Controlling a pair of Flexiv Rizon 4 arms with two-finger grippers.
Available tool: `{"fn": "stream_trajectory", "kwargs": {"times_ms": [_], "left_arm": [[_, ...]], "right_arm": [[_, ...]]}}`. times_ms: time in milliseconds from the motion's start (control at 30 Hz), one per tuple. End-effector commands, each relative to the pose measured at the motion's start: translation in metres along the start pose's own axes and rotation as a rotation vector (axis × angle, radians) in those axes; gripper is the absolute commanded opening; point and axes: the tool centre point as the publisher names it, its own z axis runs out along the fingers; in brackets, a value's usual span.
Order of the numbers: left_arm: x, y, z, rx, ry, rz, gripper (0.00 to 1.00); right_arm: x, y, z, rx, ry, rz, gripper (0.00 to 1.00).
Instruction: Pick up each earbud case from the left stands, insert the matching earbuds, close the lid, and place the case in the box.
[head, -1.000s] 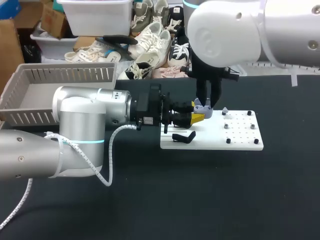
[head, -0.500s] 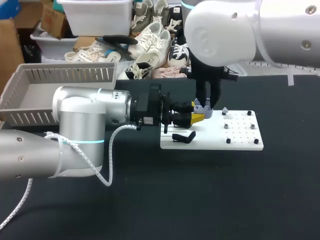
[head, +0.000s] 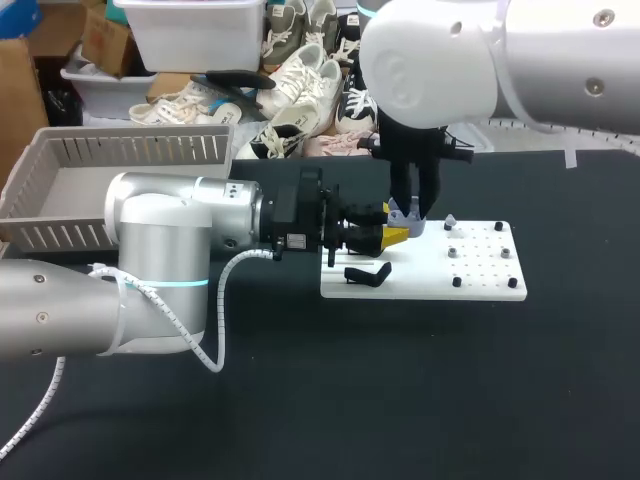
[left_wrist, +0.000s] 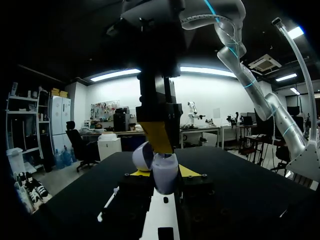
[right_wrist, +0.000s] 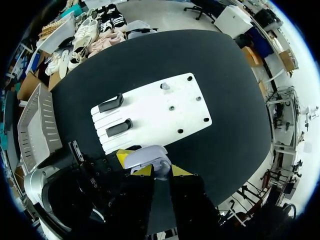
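**Earbud case gripped above the board**

Our left gripper (left_wrist: 161, 186) has its fingers clenched on the lavender earbud case (left_wrist: 165, 172), lid open, just above the white stand board (head: 480, 275) on the black worktop (head: 400, 400). Our right gripper (head: 415, 208) hangs straight over the case. Whether it grips anything we cannot tell. The grey box (head: 60, 190) sits well apart, at our left.
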Motion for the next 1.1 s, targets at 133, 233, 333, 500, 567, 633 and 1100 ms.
{"fn": "stream_trajectory", "kwargs": {"times_ms": [133, 233, 333, 500, 567, 633, 1100], "left_arm": [[0.0, -0.001, 0.001, -0.004, 0.0, 0.001, 0.0], [0.0, -0.001, 0.001, -0.004, 0.0, 0.001, 0.0], [0.0, -0.001, 0.001, -0.004, 0.0, 0.001, 0.0], [0.0, -0.001, 0.001, -0.004, 0.0, 0.001, 0.0], [0.0, -0.001, 0.001, -0.004, 0.0, 0.001, 0.0], [0.0, -0.001, 0.001, -0.004, 0.0, 0.001, 0.0], [0.0, -0.001, 0.001, -0.004, 0.0, 0.001, 0.0]], "right_arm": [[-0.003, 0.004, 0.002, 0.014, 0.009, 0.003, 0.0], [-0.003, 0.004, 0.003, 0.016, 0.013, 0.003, 0.0], [-0.003, 0.004, 0.003, 0.015, 0.016, 0.004, 0.29], [-0.002, 0.003, 0.001, -0.012, 0.019, 0.004, 0.34], [0.0, 0.001, -0.006, -0.044, 0.015, 0.003, 0.34], [0.005, -0.003, -0.014, -0.079, 0.018, 0.004, 0.33], [-0.013, -0.05, -0.029, -0.286, -0.045, -0.021, 0.35]]}}
